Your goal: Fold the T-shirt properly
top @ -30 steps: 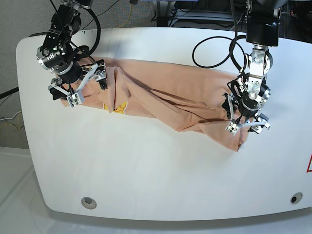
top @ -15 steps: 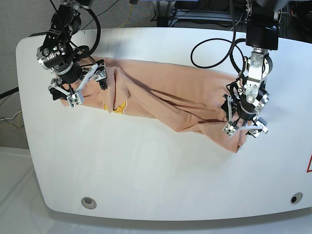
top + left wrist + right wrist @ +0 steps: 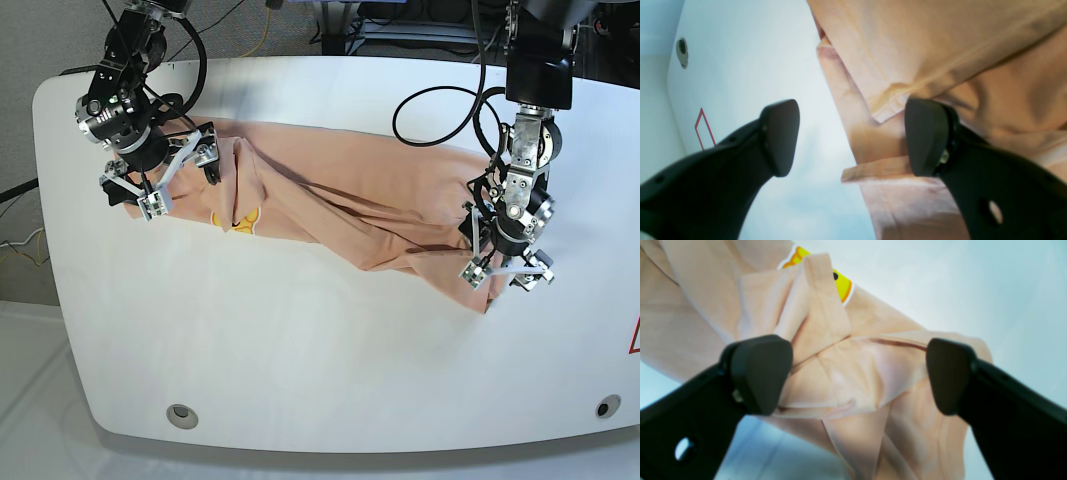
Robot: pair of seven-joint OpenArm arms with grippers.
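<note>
Lying rumpled on the white table: the T-shirt.

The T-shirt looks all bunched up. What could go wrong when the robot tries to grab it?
The T-shirt lies twisted in overlapping layers, so the open right gripper might pinch several folds at once. The open left gripper straddles the cloth's edge, one fingertip over bare table, so it might miss the hem.

T-shirt lies across table; right claw over one end, left claw over other.
</note>
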